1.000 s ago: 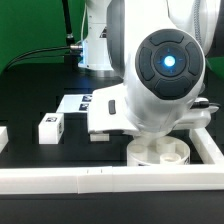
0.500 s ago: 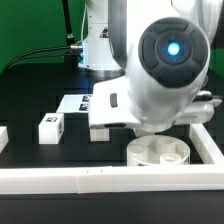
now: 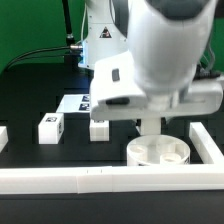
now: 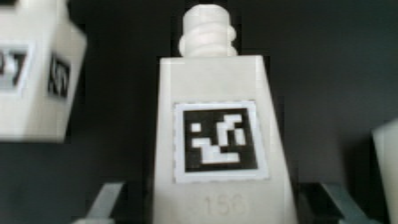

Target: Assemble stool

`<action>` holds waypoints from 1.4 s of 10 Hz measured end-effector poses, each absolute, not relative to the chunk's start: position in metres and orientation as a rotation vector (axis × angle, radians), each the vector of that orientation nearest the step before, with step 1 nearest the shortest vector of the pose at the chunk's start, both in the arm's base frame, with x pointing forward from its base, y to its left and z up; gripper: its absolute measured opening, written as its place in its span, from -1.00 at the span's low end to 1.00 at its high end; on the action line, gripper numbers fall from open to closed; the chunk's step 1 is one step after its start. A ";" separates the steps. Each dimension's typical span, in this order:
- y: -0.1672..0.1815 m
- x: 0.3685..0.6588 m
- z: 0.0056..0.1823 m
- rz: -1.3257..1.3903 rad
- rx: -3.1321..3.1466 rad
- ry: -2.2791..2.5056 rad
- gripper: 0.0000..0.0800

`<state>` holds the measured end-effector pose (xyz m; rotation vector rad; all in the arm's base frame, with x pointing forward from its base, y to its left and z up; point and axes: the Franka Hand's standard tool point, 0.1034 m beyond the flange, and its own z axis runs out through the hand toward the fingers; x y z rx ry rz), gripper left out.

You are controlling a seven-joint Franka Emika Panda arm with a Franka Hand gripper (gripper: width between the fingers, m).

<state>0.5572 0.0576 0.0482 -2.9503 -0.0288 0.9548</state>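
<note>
The jaws clamp narrowly on a tagged leg (image 4: 217, 120), close by the round seat (image 3: 160, 152). At the exterior view's left stand one leg block (image 3: 99, 130) and another leg block (image 3: 50, 127); a white rail (image 3: 60, 180) fronts the seat.

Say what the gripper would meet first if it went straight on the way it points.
Probably the black table under the leg the gripper holds; the seat sits close in the exterior view, so depth is unclear.
</note>
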 end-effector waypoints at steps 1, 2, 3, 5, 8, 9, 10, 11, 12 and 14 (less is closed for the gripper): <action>0.057 0.551 0.049 0.914 -2.964 -0.026 -0.16; 0.057 0.560 0.050 0.807 -2.993 -0.022 -0.16; 0.056 0.566 0.063 0.694 -3.020 -0.019 -0.16; 0.061 0.566 0.093 0.537 -3.050 -0.026 -0.16; 0.061 0.585 0.115 0.133 -3.088 -0.021 -0.16; 0.061 0.586 0.113 0.024 -3.090 -0.019 -0.16; 0.061 0.588 0.113 -0.071 -3.088 -0.018 -0.16; 0.061 0.589 0.112 -0.130 -3.086 -0.017 -0.16; 0.062 0.596 0.113 -0.260 -3.075 -0.016 -0.16; 0.064 0.611 0.128 -0.415 -3.054 -0.026 -0.16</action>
